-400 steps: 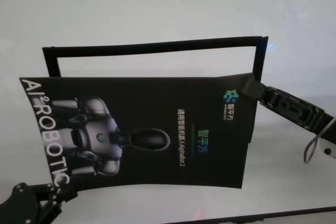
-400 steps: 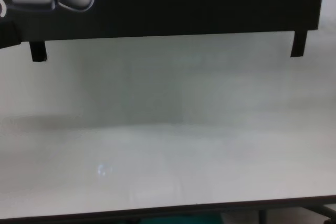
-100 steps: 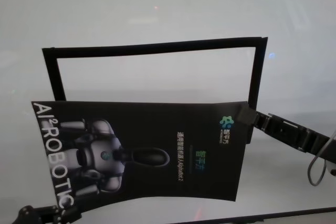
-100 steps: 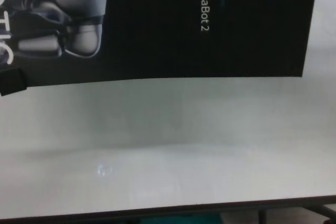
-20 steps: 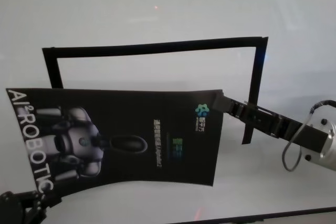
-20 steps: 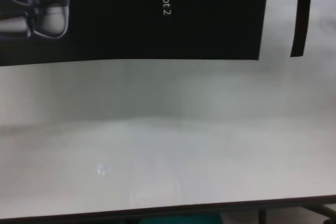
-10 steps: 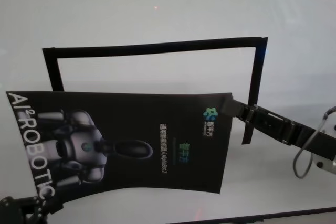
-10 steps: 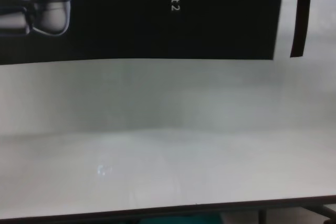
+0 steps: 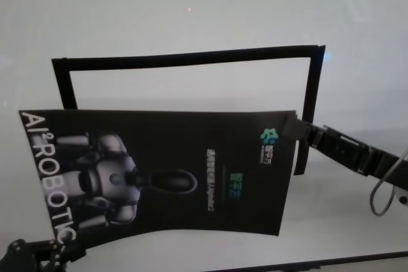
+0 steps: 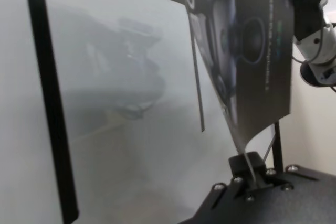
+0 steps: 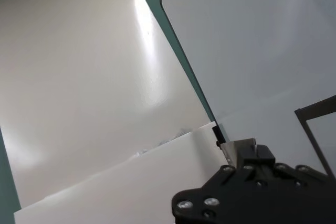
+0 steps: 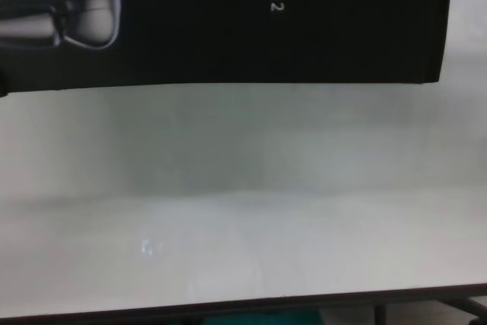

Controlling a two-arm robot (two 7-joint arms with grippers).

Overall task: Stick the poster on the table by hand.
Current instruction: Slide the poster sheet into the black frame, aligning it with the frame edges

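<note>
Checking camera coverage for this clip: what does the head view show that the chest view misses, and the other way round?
Only the head view shows the black strips forming a frame on the table, the poster's robot figure and full lettering, the right gripper pinching the poster's far right corner, and the left gripper at its near left corner.

The chest view shows more of the table's dark front edge and the bare stretch of white before it.

Both show the poster held above the white table, not yet laid flat.
</note>
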